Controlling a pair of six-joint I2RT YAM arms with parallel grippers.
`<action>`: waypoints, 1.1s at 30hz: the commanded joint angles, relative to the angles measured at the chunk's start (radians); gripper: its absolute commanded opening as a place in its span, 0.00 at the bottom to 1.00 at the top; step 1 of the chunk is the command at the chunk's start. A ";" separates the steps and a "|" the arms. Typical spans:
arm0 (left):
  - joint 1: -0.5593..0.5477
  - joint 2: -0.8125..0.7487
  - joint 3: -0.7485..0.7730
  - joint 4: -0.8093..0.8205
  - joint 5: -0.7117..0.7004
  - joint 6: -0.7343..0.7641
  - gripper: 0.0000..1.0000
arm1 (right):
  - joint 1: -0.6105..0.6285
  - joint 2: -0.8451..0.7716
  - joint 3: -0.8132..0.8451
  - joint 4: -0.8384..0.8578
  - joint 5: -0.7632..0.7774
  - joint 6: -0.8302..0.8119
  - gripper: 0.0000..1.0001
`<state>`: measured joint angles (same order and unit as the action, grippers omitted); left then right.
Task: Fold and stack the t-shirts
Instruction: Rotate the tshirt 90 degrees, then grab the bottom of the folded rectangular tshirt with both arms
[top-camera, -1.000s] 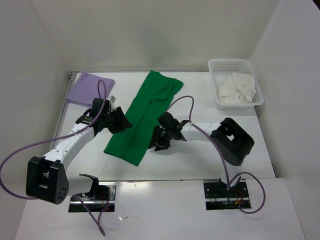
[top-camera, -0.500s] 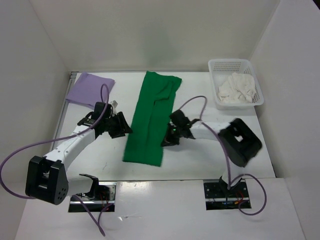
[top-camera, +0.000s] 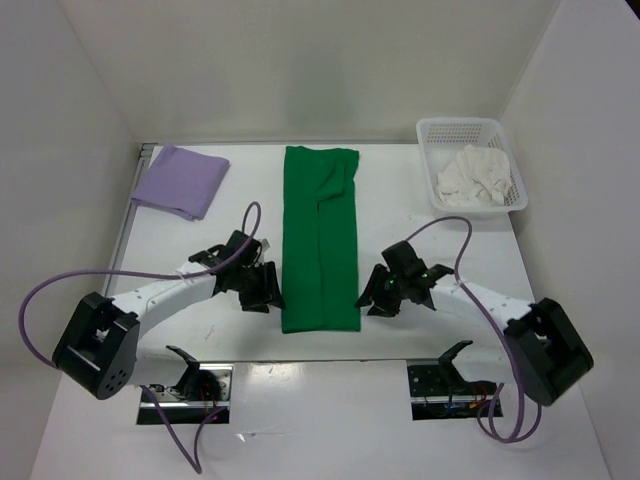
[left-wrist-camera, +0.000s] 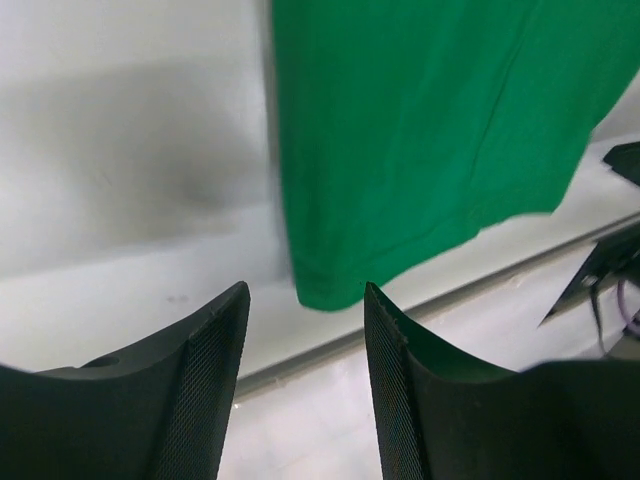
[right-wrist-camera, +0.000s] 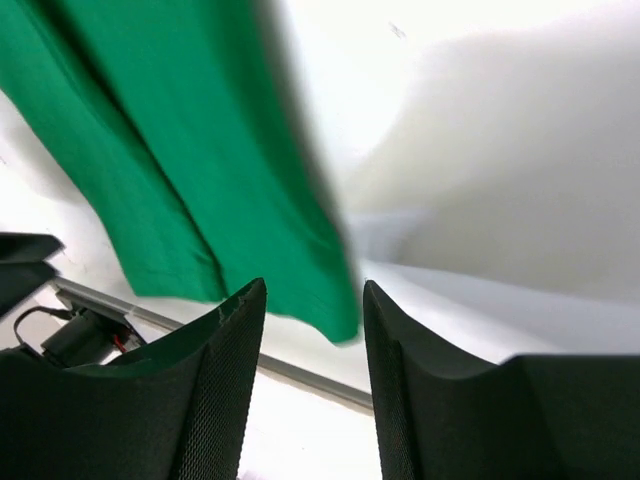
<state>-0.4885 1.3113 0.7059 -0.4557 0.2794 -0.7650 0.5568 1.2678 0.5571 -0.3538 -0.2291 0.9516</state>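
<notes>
green t-shirt (top-camera: 320, 240): lies flat mid-counter as a long narrow strip, already folded lengthwise, running from the far side to the near edge.
lavender t-shirt (top-camera: 182, 180): folded, at the far left corner, well apart from the green one.
white t-shirt (top-camera: 475, 178): crumpled inside the mesh basket (top-camera: 455, 124) at the far right, not yet folded.
left end effector (left-wrist-camera: 305, 292): released, fingers apart with nothing between them, just beside the strip's near left corner.
right end effector (right-wrist-camera: 313, 287): released too and holding nothing, just beside the near right corner.
step in hand: most likely taking the two near corners to fold the strip end over end.
doing it well: bring each end effector onto its own corner so that every layer is pinched, not only the top one. close both together, lift level, and carry the hem toward the far end at one pace so the strip stays straight. lay hem onto the far edge with the sides lined up before letting go.
risk: a lower layer slipping out would leave the fold skewed.
changed from a second ago: the strip lay slanted with its near end swung left; it is now square to the counter (top-camera: 420, 220). both arms have drawn back toward their bases to flank the hem. the lavender and white shirts have not moved.
</notes>
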 joint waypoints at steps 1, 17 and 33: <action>-0.065 0.006 -0.058 -0.021 -0.006 -0.075 0.57 | 0.006 -0.106 -0.115 -0.033 -0.001 0.104 0.48; -0.074 -0.013 -0.128 0.144 0.040 -0.152 0.57 | 0.089 -0.102 -0.149 0.121 -0.090 0.156 0.44; -0.074 -0.179 -0.194 0.221 0.070 -0.244 0.49 | 0.089 -0.021 -0.131 0.141 -0.079 0.125 0.37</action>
<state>-0.5617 1.1679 0.5213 -0.2756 0.3359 -0.9756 0.6365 1.2369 0.4007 -0.2249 -0.3435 1.0916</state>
